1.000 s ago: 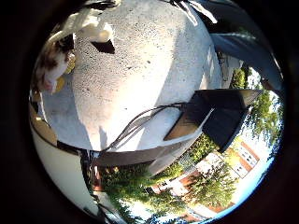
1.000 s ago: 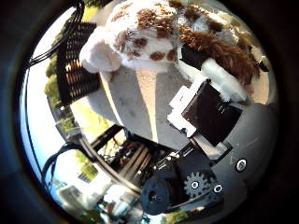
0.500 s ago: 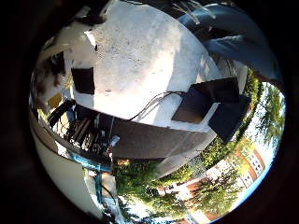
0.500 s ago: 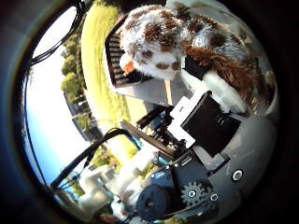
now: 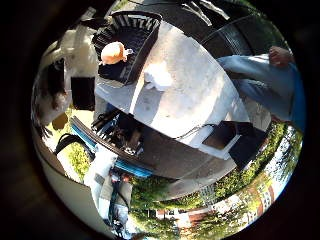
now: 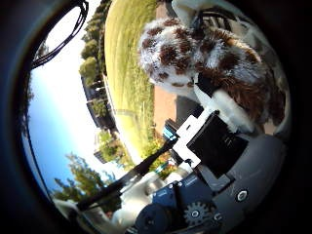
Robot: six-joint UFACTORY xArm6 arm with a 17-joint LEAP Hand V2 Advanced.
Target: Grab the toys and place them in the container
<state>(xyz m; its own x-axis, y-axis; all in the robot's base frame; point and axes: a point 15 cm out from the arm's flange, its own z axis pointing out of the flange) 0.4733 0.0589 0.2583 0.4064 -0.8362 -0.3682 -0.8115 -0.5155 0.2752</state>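
Against the palm: white-and-brown spotted plush toy [image 6: 195, 58] clamped by curled white-and-black hand [image 6: 219, 146] | black slatted plastic container [image 5: 131, 42] on grey table [image 5: 195, 100], holding orange plush toy [image 5: 114, 52] | white toy [image 5: 157, 77] beside container

1. Grey table [image 5: 200, 95], sunlit top.
2. Black slatted container [image 5: 131, 40] sits at one end (orange toy [image 5: 114, 52] inside).
3. White toy [image 5: 158, 77] lies just beside the container.
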